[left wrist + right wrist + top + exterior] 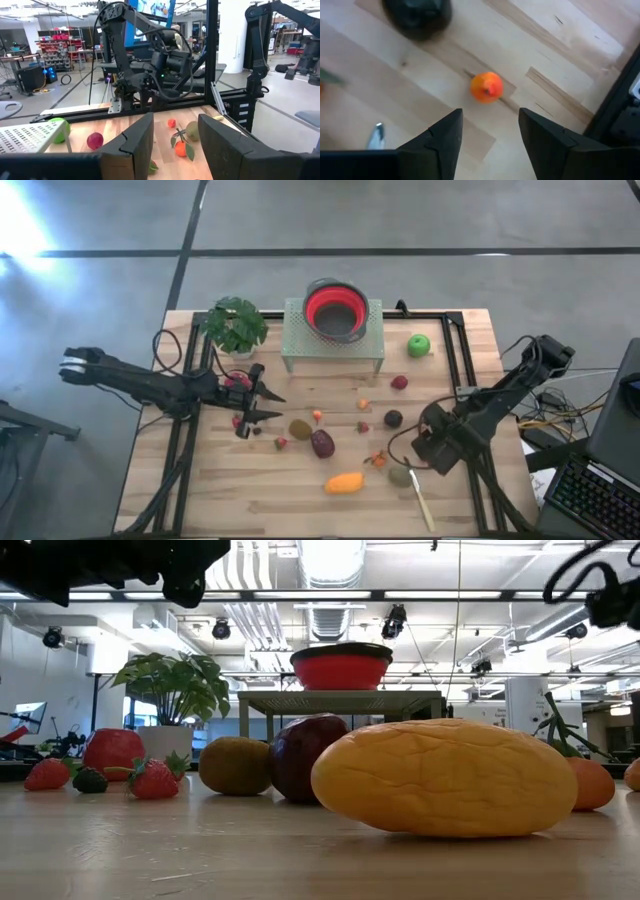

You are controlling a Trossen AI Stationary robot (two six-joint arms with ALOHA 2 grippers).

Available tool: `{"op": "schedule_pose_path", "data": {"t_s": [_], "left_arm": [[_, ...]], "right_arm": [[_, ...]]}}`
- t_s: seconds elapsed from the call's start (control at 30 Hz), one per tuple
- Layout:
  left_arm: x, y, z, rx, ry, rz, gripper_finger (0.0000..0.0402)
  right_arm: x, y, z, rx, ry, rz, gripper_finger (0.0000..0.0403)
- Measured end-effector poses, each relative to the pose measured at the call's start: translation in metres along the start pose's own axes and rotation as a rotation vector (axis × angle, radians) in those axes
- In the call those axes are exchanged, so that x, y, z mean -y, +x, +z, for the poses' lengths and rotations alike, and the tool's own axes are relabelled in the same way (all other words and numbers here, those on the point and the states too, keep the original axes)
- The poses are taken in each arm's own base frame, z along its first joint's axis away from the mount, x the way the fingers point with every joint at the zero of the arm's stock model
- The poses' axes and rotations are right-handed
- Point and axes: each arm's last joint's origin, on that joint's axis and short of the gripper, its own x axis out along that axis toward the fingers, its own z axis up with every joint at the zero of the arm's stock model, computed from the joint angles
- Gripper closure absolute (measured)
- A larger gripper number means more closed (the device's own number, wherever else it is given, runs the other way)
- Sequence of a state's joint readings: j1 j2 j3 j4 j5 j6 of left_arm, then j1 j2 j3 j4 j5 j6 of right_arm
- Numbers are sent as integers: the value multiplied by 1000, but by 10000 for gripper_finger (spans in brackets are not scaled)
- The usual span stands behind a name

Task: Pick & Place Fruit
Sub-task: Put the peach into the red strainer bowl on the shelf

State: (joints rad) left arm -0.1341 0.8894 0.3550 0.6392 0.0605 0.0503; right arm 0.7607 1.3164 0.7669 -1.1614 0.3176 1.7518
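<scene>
Fruit lies scattered on the wooden table: a green apple (pixel 418 345), an orange oval (pixel 344 482), a maroon oval (pixel 322 443), a brown one (pixel 300 428), a dark one (pixel 393 418) and small berries. My right gripper (pixel 490 117) points down at the table's right, open, just above a small orange berry (pixel 486 87) that lies on the wood ahead of its fingertips. My left gripper (pixel 272 406) hovers level at the table's left, open, with nothing between its fingers.
A red bowl (pixel 335 310) sits on a perforated stand (pixel 300 345) at the far middle, with a potted plant (pixel 235 325) to its left. A pale utensil (pixel 420 500) lies near the front right. Black frame rails (pixel 455 350) run along the table's sides.
</scene>
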Motion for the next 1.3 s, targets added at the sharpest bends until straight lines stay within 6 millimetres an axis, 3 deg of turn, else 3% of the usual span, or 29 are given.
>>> {"op": "schedule_pose_path", "data": {"t_s": [0.73,1.3], "left_arm": [[0,0,0,0,2,2,241],[0,0,0,-4,2,1,241]], "right_arm": [[2,29,-3,83,-14,13,293],[1,33,-4,88,-28,49,391]]}}
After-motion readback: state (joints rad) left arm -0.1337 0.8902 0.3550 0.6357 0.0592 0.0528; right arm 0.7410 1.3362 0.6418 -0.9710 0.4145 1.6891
